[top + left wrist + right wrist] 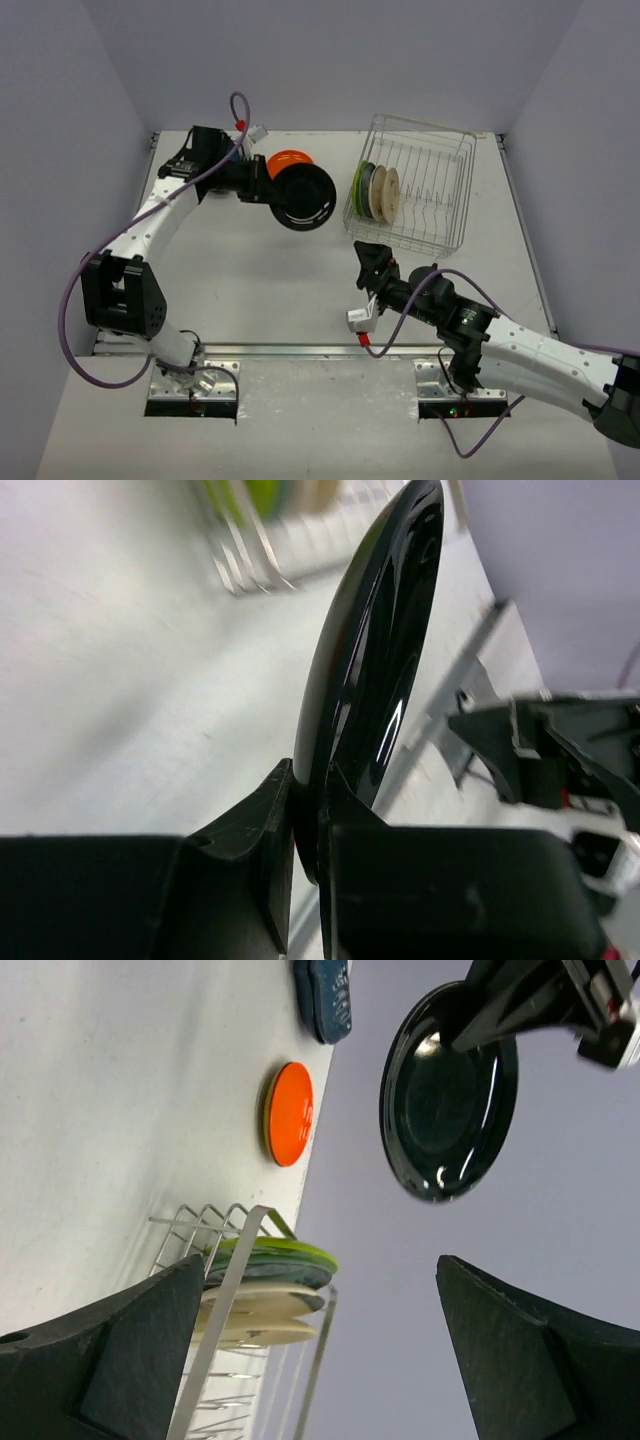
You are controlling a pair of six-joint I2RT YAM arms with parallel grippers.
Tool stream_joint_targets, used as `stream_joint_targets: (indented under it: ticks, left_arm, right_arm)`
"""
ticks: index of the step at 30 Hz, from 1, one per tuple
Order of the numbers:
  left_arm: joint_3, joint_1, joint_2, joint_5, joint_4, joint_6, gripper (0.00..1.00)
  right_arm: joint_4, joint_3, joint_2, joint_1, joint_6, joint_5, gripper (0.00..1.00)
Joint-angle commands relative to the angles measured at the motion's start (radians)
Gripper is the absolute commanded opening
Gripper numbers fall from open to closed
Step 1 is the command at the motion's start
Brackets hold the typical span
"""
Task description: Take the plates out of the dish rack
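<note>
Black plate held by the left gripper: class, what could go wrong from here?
1. The left gripper pinches the black plate only at its rim, so the glossy plate might slip or pivot and drop.
2. The orange plate lies on the table close by; lowering carelessly could knock the two together.

black plate [303, 198] held aloft; several plates [376, 192] upright in dish rack [437, 190].
</note>
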Motion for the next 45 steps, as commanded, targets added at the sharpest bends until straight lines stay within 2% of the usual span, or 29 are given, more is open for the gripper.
stream_joint_targets:
  ticks: [1,4,6,9,13,17,19,24,28,35,39,41,43,45]
  left_arm:
    - [0.189,0.047,0.077,-0.158,0.152,-0.026,0.00]
    - [0.253,0.047,0.159,-0.341,0.236,-0.060,0.00]
    - [0.334,0.048,0.256,-0.400,0.254,-0.092,0.00]
    - [0.459,0.053,0.403,-0.436,0.268,-0.141,0.00]
    - [0.583,0.059,0.576,-0.427,0.264,-0.179,0.00]
    - [0.707,0.089,0.722,-0.351,0.270,-0.224,0.01]
    - [0.748,0.110,0.772,-0.290,0.270,-0.245,0.03]
    - [0.788,0.122,0.855,-0.271,0.265,-0.248,0.09]
    - [0.796,0.122,0.887,-0.286,0.254,-0.245,0.20]
    - [0.790,0.122,0.889,-0.360,0.216,-0.218,0.47]
    - [0.792,0.119,0.845,-0.408,0.194,-0.194,0.72]
    - [0.795,0.113,0.827,-0.435,0.185,-0.174,0.88]
    - [0.791,0.095,0.772,-0.531,0.163,-0.121,0.98]
    - [0.779,0.072,0.721,-0.644,0.146,-0.077,1.00]
  right_arm:
    - [-0.083,0.144,-0.015,0.002,0.367,0.116,0.99]
    - [-0.191,0.244,0.028,0.000,0.658,0.187,0.99]
    - [-0.284,0.314,0.053,-0.012,0.884,0.206,0.99]
    - [-0.343,0.354,0.069,-0.062,1.133,0.157,0.99]
    - [-0.440,0.438,0.127,-0.133,1.347,0.145,0.99]
    - [-0.487,0.512,0.157,-0.167,1.466,0.104,0.99]
    - [-0.502,0.549,0.172,-0.171,1.484,0.094,0.99]
    - [-0.509,0.592,0.211,-0.181,1.499,0.100,0.99]
    - [-0.512,0.613,0.235,-0.186,1.558,0.102,0.99]
    - [-0.513,0.716,0.330,-0.210,1.691,0.145,0.99]
    - [-0.554,0.825,0.428,-0.310,1.809,0.118,0.99]
    - [-0.594,0.882,0.467,-0.353,1.878,0.087,0.99]
    - [-0.636,0.951,0.549,-0.448,1.962,0.023,0.99]
    - [-0.668,1.000,0.612,-0.517,2.000,-0.022,0.99]
